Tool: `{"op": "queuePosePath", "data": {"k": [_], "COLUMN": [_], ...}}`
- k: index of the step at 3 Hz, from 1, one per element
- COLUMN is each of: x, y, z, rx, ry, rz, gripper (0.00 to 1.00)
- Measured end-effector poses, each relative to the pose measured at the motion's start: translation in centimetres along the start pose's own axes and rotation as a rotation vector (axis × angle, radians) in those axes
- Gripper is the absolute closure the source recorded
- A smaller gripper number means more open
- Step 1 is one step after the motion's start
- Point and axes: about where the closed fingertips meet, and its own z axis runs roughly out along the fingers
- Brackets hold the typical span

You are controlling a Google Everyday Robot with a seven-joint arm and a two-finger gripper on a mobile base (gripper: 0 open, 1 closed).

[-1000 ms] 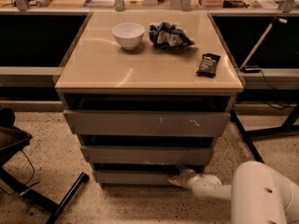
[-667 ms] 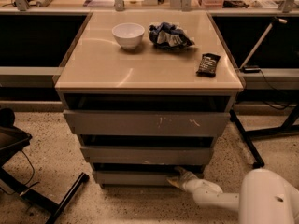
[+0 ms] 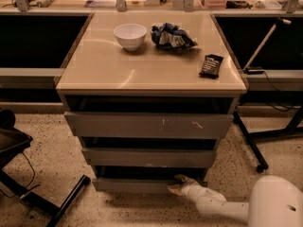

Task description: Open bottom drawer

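The cabinet (image 3: 151, 74) has three handleless grey drawer fronts. The bottom drawer (image 3: 132, 185) is the narrowest and lowest, just above the speckled floor, its front standing slightly proud of the cabinet. My gripper (image 3: 177, 184) is at the top edge of that front, right of its middle, at the dark gap above it. My white arm (image 3: 222, 207) reaches in low from the lower right.
On the cabinet top lie a white bowl (image 3: 130, 35), a crumpled blue-and-white bag (image 3: 171, 36) and a dark snack bar (image 3: 210, 65). A black stand's legs (image 3: 251, 143) are at the right, a dark chair base (image 3: 33, 193) at the lower left.
My arm has shifted a little, with the gripper staying at the bottom drawer's top edge. The bottom drawer has come out slightly; the other drawers look the same.
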Motion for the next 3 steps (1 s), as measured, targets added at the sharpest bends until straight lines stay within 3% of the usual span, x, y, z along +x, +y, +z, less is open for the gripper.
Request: {"op": "queuePosePath", "data": {"k": [3], "x": [-0.1], "y": [2.7], "z": [-1.7], "rx": [-0.004], "ry": [-0.012], "rz": [0.052], "gripper": [1.00]}}
